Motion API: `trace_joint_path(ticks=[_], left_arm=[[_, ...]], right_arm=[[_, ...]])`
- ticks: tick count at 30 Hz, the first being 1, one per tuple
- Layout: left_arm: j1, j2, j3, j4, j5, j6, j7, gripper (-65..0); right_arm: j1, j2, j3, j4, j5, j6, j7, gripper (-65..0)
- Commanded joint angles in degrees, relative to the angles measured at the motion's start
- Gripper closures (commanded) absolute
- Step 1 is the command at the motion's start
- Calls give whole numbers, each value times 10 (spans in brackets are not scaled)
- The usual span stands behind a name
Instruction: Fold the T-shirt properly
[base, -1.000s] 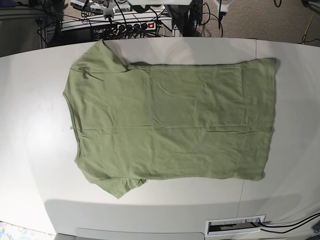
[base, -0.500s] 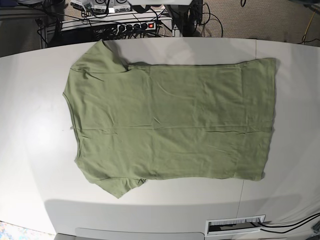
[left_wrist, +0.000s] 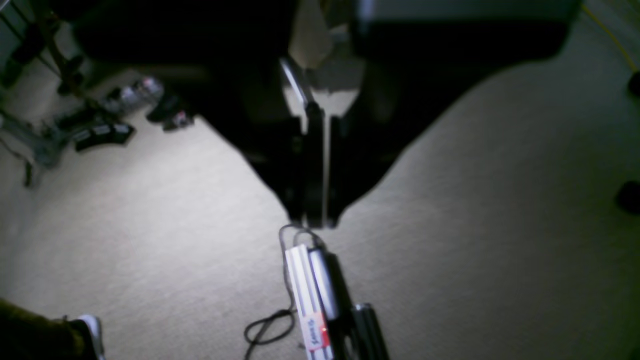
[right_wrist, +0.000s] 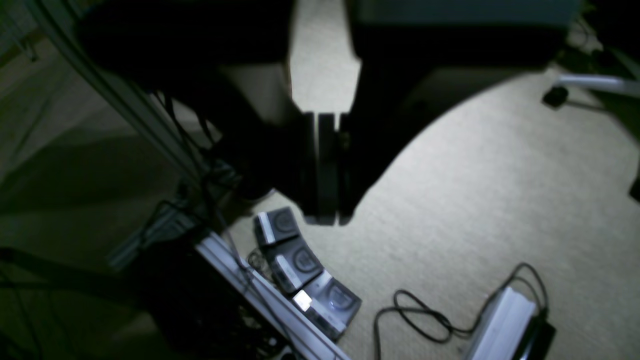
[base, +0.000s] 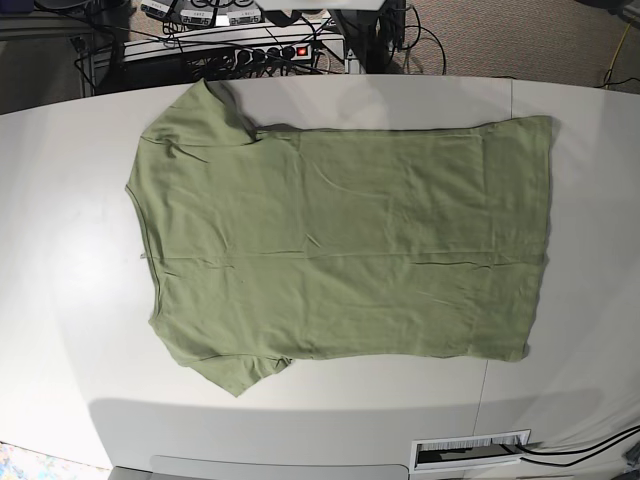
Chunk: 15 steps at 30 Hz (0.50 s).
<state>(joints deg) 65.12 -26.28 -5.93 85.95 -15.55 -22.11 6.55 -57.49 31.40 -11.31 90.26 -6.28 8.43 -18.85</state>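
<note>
Two grippers hang off the table, over carpet, with nothing held: the right gripper has its jaws pressed together above foot pedals, and the left gripper is likewise closed, just above a power strip. Neither shows in the base view, so the shirt lies well away from both, flat on the table.

From left to right in the base view, the collar and sleeves come first and the hem last, so the long axis runs across the table. The shirt looks spread and unfolded, so the first fold seems still ahead.

To do it well, each gripper should probably open before descending, pinch only the top edge of fabric at a matching corner, and move in step with the other so the crease stays parallel to the long axis.
</note>
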Motion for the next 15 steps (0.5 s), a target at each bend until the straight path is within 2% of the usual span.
trace_joint_path(ticks=[1,6,11,15], left_arm=[[21,-4,-12,17,-1,-5,-6,0],[53,-4,-72,94,-1,-14,-5,0],[63,-4,-136,170,-1,-98,-3,0],[63,-5,-175,221,-1,-133,1,0]], right_arm=[[-16,8,13,19,0,-3,2,0],[-43,9,69,87,-19,-3,-24,0],[-67,29,104,152,-29,-3,-42,0],[-67,42,106,209,-79,-3,-91,0]])
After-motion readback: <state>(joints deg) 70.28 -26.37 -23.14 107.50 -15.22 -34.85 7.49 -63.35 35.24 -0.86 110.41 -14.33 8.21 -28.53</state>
